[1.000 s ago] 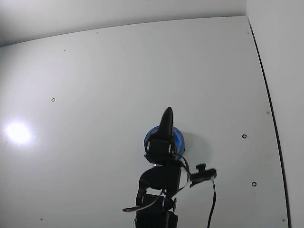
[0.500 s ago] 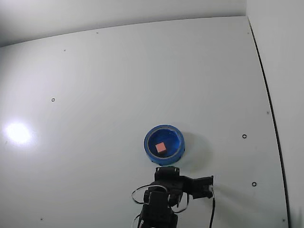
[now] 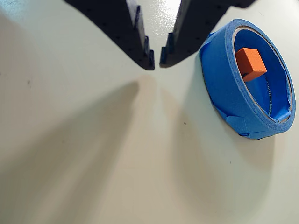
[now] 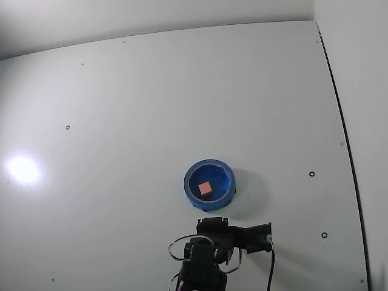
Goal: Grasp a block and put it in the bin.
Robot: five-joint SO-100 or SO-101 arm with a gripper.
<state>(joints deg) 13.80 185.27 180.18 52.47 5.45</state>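
The small orange-pink block [image 3: 250, 64] lies inside the round blue bin [image 3: 223, 93], free of the gripper. In the fixed view the block [image 4: 205, 188] rests near the middle of the bin [image 4: 188, 182]. My gripper [image 3: 157, 59] hangs over bare table just left of the bin in the wrist view. Its two black fingers are drawn together to a thin slit at the tips, and nothing is between them. In the fixed view the arm [image 4: 209, 245] is folded back below the bin, and its fingers cannot be made out there.
The white table [image 4: 121, 121] spreads wide on all sides of the bin. A dark seam [image 4: 342, 133] runs down the right side. Small screw holes [image 4: 311, 174] dot the surface, and a light glare [image 4: 23, 170] sits at the left.
One second ago the gripper stood over the bin and hid its inside. The arm has since pulled back toward the bottom edge, and the block now shows lying in the bin.
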